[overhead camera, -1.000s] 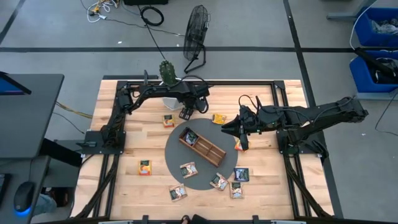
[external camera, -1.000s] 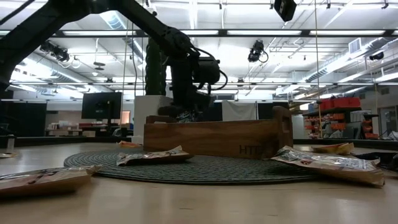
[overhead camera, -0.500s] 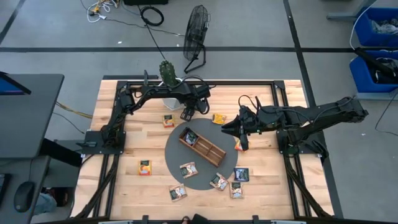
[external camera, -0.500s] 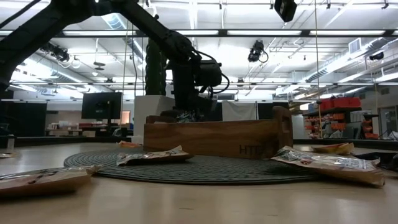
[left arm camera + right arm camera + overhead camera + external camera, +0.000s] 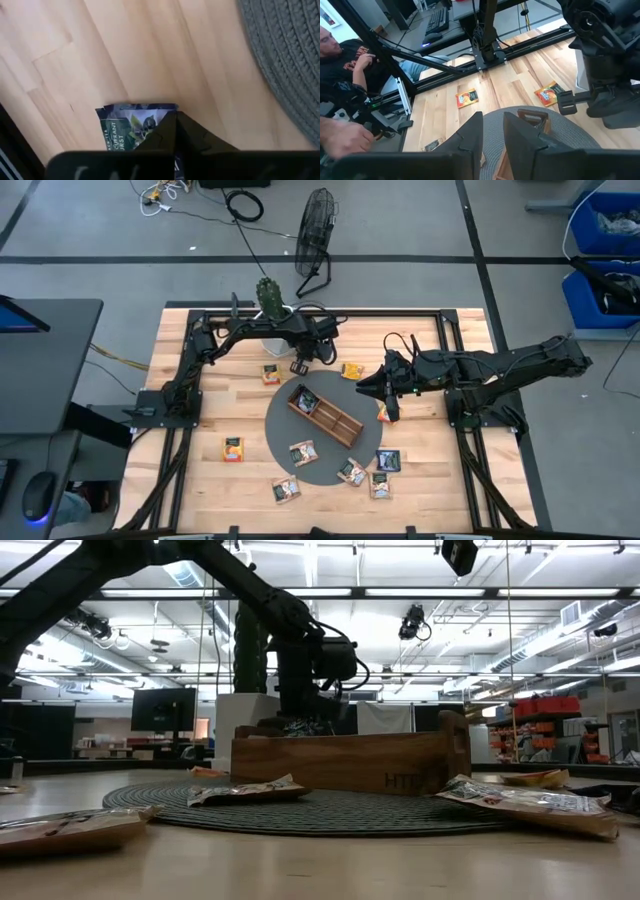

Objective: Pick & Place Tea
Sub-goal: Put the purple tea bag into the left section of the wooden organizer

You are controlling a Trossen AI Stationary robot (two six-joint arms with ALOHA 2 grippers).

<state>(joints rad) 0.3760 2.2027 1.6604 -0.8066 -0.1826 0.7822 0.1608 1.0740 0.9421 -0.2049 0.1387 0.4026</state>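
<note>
Small tea packets lie scattered on the wooden table. A dark blue one (image 5: pixel 127 127) lies flat on the bare wood just beyond the round grey mat (image 5: pixel 300 435), under my left gripper (image 5: pixel 298 365), which is shut on it. A brown divided tray (image 5: pixel 325 412) stands on the mat with a dark packet (image 5: pixel 307 400) in its far-left compartment. My right gripper (image 5: pixel 492 135) hangs to the right of the tray, narrowly open, with nothing between its fingers. My left gripper comes down on the dark blue packet from above. Its two fingers (image 5: pixel 187 132) meet over one side edge (image 5: pixel 170 111) of the packet. The fingers hide the place of contact, so how much of the packet lies between them does not show. The packet lies flat on the wood.
Orange packets lie at the far side (image 5: pixel 270 373) (image 5: pixel 351 370), near my right gripper (image 5: pixel 382 412) and at the left (image 5: pixel 233 448). Several packets lie at the mat's near edge (image 5: pixel 351 472). A cactus in a white pot (image 5: pixel 268 305) stands behind the left gripper. A seated person (image 5: pixel 345 55) is by the table's near left corner.
My left gripper has shut its fingers over the dark blue packet and shifted slightly toward the table's right edge. The packet stays on the wood.
</note>
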